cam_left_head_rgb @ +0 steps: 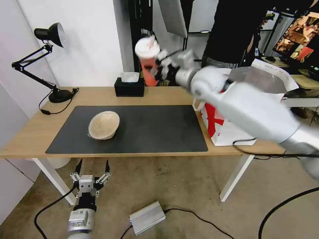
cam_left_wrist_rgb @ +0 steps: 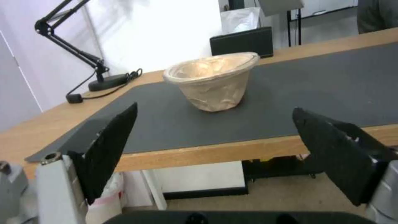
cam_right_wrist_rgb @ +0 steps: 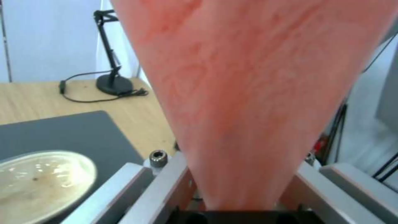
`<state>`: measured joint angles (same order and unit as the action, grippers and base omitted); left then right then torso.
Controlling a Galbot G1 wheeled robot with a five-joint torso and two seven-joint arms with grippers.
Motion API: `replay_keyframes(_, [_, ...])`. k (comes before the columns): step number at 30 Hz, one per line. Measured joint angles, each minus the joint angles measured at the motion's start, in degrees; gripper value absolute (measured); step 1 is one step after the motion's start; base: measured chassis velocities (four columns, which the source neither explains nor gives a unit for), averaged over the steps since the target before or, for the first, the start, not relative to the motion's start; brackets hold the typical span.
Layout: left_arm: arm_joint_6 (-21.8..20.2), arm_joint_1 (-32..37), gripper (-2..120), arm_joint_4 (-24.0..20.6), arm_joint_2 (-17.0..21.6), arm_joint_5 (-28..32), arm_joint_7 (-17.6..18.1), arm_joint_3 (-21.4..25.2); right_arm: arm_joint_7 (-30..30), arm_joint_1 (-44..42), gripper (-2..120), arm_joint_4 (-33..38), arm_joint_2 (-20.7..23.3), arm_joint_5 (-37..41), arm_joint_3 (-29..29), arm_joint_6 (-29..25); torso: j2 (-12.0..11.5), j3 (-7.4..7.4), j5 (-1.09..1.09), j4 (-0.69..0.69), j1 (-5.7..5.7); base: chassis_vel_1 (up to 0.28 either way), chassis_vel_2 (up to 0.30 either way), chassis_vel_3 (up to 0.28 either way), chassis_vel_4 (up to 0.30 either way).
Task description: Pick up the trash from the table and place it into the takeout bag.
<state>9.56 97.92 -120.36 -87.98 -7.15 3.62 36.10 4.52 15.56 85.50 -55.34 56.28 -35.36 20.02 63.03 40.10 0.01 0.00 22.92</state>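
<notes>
The right claw [cam_left_head_rgb: 159, 70] pinches the red cup [cam_left_head_rgb: 148, 60] aloft above the desk [cam_left_head_rgb: 99, 96], left of the takeout bag [cam_left_head_rgb: 229, 129]; the beige bowl [cam_left_head_rgb: 103, 125] sits on the grey mat [cam_left_head_rgb: 159, 129]. The left claw [cam_left_head_rgb: 92, 168] is spread in front of the desk edge.

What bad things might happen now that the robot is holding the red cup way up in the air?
The right gripper holds the red cup high above the table. It could slip and spill if anything is inside.

The takeout bag stands at the table's edge, and the arm reaches across it, so a bump might tip the bag off.

The beige bowl sits tilted on the mat, so it may roll when the left gripper, open in front of the table, goes for it.
</notes>
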Motion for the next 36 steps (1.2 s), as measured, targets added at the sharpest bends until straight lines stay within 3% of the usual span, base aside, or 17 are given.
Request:
replay_keyframes(7, [0.0,0.0,100,-0.1,0.2,0.1,0.0,0.1,6.3,3.9,4,-1.8,3.9,-2.5,0.9,0.6,0.0,0.0,0.0,0.0,0.0,0.0,0.0,0.0,0.0])
replay_keyframes(15, [0.2,-0.2,100,0.1,0.9,0.2,0.0,0.0,18.0,6.5,4,-7.4,10.3,-11.2,2.7,0.9,0.0,0.01,0.01,0.0,0.0,0.0,0.0,0.0,0.0])
replay_keyframes(25, [0.2,-0.8,100,0.9,1.5,0.4,0.1,-0.2,23.6,3.3,4,-10.8,16.1,-16.6,6.3,-1.4,0.0,0.01,0.01,-0.01,0.0,0.0,0.0,0.0,0.0])
replay_keyframes(36, [0.4,-1.0,100,1.4,1.6,0.5,0.1,-0.4,25.5,1.0,4,-13.7,18.3,-18.8,8.2,-3.1,0.0,0.01,0.0,0.0,0.0,0.0,0.0,0.0,0.0])
